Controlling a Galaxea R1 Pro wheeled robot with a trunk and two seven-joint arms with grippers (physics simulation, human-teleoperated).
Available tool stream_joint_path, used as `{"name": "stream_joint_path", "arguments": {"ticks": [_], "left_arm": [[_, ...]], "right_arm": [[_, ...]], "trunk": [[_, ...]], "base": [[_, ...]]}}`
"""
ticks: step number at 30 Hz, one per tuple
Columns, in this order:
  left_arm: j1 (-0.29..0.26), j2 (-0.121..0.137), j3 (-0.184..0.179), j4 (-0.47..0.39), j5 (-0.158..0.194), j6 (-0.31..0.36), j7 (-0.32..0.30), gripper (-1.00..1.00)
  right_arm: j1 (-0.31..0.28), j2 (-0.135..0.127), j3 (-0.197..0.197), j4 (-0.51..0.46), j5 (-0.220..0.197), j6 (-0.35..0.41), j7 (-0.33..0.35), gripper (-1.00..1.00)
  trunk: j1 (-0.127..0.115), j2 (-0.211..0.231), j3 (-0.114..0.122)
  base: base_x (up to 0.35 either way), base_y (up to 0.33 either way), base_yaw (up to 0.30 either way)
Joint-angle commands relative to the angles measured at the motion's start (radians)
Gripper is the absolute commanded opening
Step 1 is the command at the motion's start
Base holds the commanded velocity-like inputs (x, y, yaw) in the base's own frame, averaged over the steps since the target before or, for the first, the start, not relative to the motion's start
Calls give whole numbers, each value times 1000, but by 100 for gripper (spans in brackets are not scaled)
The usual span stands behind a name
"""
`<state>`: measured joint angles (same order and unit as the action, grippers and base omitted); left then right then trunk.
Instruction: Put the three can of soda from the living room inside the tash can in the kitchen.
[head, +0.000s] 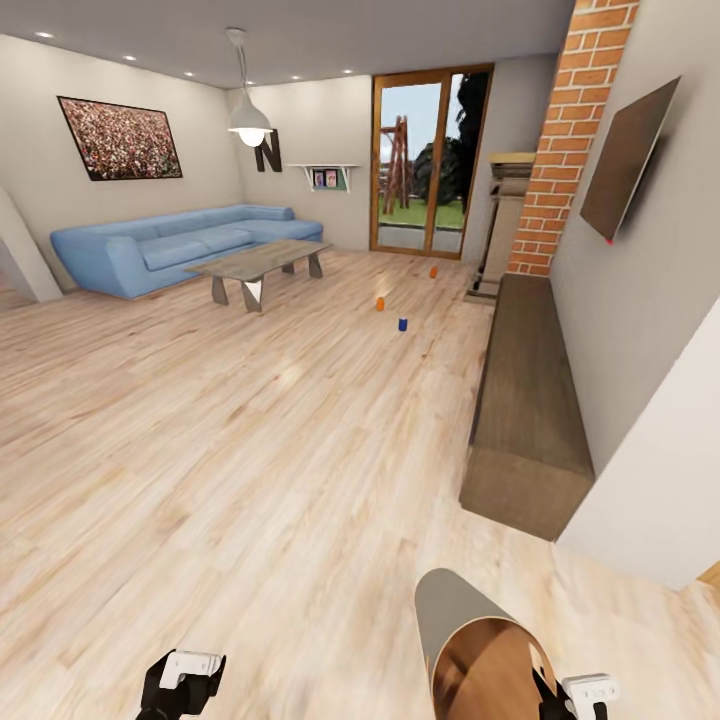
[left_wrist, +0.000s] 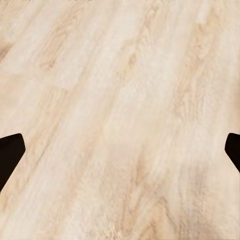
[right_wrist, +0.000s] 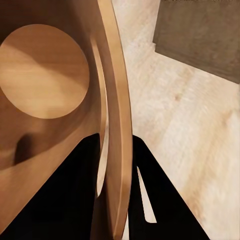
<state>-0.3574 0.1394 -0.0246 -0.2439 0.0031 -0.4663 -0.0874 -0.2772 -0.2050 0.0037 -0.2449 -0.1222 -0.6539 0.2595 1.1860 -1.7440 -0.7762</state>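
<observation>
1. Fingers of your right gripper (right_wrist: 117, 200) pinch the bin's wall, one inside, one outside, beside a slot cut-out.
2. Your bin (head: 470, 640) lies tilted at the lower right of the head view, its brown inside facing you, grey outside turned away.
3. Your left gripper (head: 185, 680) hangs over bare floor (left_wrist: 120, 100), its jaws wide apart and holding nothing.
4. You have three cans far ahead on the floor: an orange one (head: 380, 303), a blue one (head: 402, 324) just beside it, another orange one (head: 433, 271) nearer the glass doors (head: 425, 160).
5. On your right runs the low cabinet (head: 530, 390), with the brick chimney (head: 570, 140) behind; sofa (head: 180, 245) and table (head: 262, 262) stand to the left.
</observation>
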Motion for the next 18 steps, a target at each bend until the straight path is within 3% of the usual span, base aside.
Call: {"name": "stream_joint_path", "arguments": {"ticks": [1, 13, 18], "left_arm": [[0, 0, 0, 0, 0, 0, 0, 100], [0, 0, 0, 0, 0, 0, 0, 100], [0, 0, 0, 0, 0, 0, 0, 100]], "right_arm": [[0, 0, -6, -2, -2, 0, 4, -100], [0, 2, -6, -2, -3, 0, 2, -100], [0, 2, -7, -1, -4, 0, 1, -100]], "trunk": [[0, 0, 0], [0, 0, 0], [0, 0, 0]], "base": [[110, 0, 0], [110, 1, 3], [117, 104, 94]]}}
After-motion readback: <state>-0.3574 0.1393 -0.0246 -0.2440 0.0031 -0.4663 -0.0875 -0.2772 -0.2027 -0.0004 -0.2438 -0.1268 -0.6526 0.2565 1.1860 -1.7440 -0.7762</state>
